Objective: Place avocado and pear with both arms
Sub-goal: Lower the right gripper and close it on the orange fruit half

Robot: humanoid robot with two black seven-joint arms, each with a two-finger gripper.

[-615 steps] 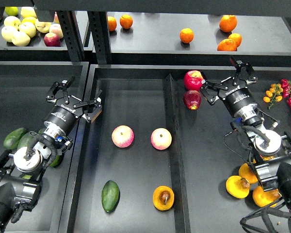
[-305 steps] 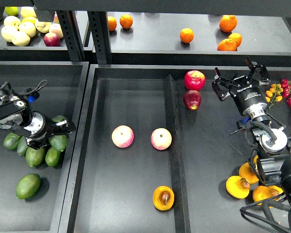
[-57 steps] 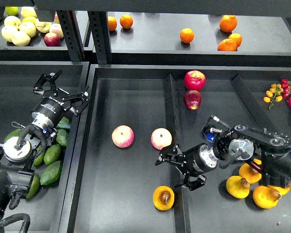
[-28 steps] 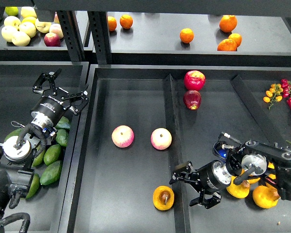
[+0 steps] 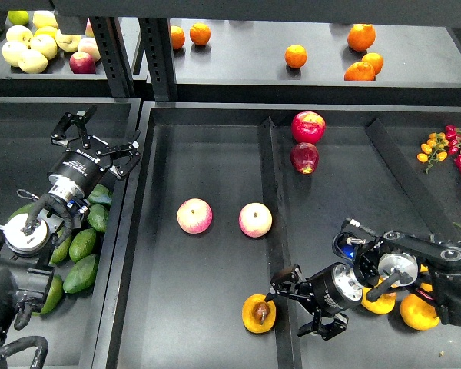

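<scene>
Round orange-yellow pear (image 5: 258, 315), right end effector (image 5: 295, 306) splayed beside

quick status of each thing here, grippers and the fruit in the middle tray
left pincer: open, empty, above the left bin's avocados
right pincer: open, beside the pear, not gripping it
pear: resting in the middle tray, dark spot facing up
two pink-yellow apples: resting apart in the middle tray, untouched
</scene>
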